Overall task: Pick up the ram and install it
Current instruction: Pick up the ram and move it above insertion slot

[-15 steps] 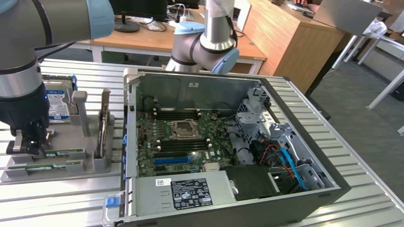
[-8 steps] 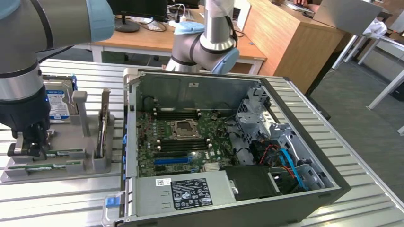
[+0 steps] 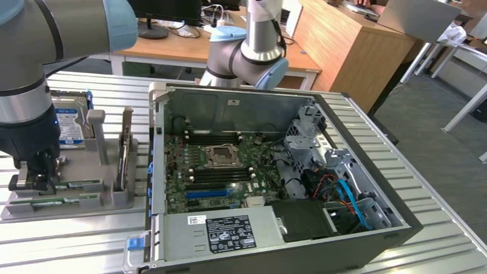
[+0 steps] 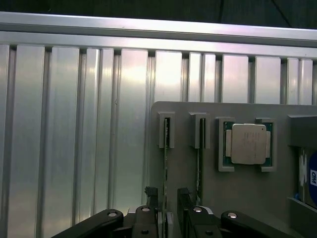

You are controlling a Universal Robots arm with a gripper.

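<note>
Two green ram sticks stand on edge in slots of a grey holder. One ram runs straight between my fingertips; the other ram stick lies just beside it. My gripper is open and straddles the first stick, with a small gap on each side. In the exterior view the gripper is low over the holder's end at the exterior view's left, where the ram sticks lie. The open computer case shows its motherboard with dark memory slots.
A square silver processor sits in its own pocket of the holder, past the second stick. A blue-labelled hard drive stands at the holder's back. The ribbed metal table stretches around the holder. A power supply fills the case's near corner.
</note>
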